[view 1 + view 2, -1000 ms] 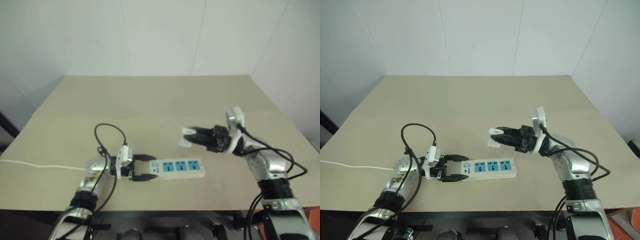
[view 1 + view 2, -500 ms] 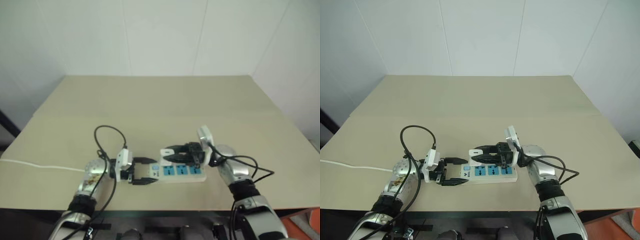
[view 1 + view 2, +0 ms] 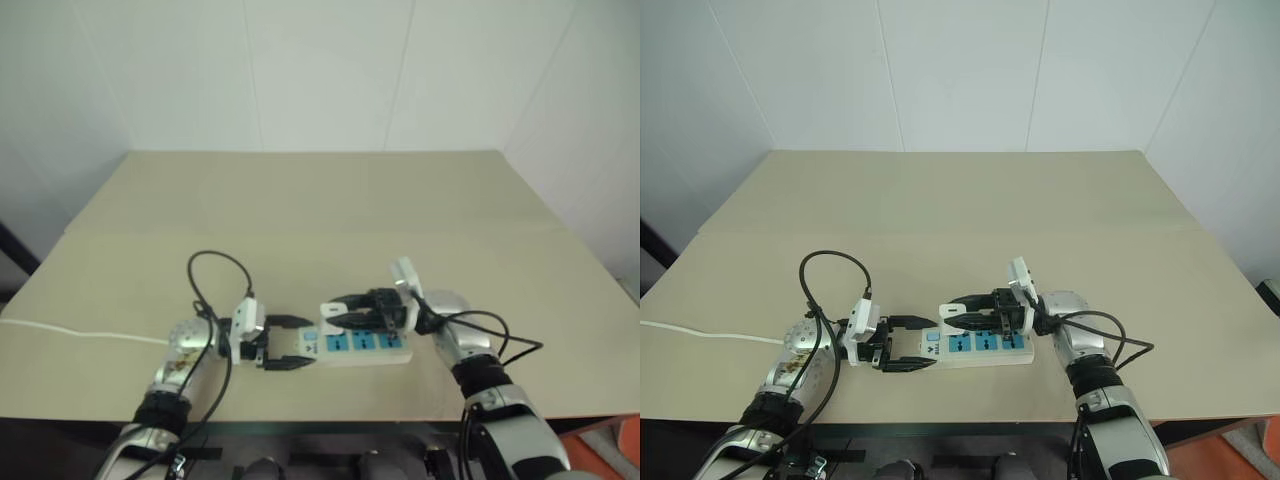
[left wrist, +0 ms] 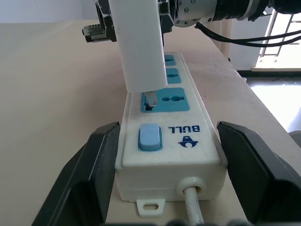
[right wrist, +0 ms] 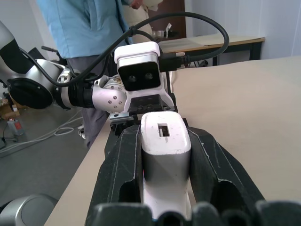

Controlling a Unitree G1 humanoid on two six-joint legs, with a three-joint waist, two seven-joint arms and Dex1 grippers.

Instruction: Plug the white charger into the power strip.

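Head views: the power strip (image 3: 978, 345) lies flat near the table's (image 3: 960, 200) front edge, long axis running left to right. The left gripper (image 3: 902, 345) clamps its switch end; the right gripper (image 3: 958, 305), clenched on the white charger (image 3: 953, 311), is above the leftmost socket.

Left wrist view: the charger (image 4: 139, 44) stands upright, its prong (image 4: 151, 98) pointing down and still above the nearest blue socket (image 4: 165, 100), so the coming move is probably a straight downward push.

Right wrist view: black fingers (image 5: 120, 165) grip the charger's flanks.
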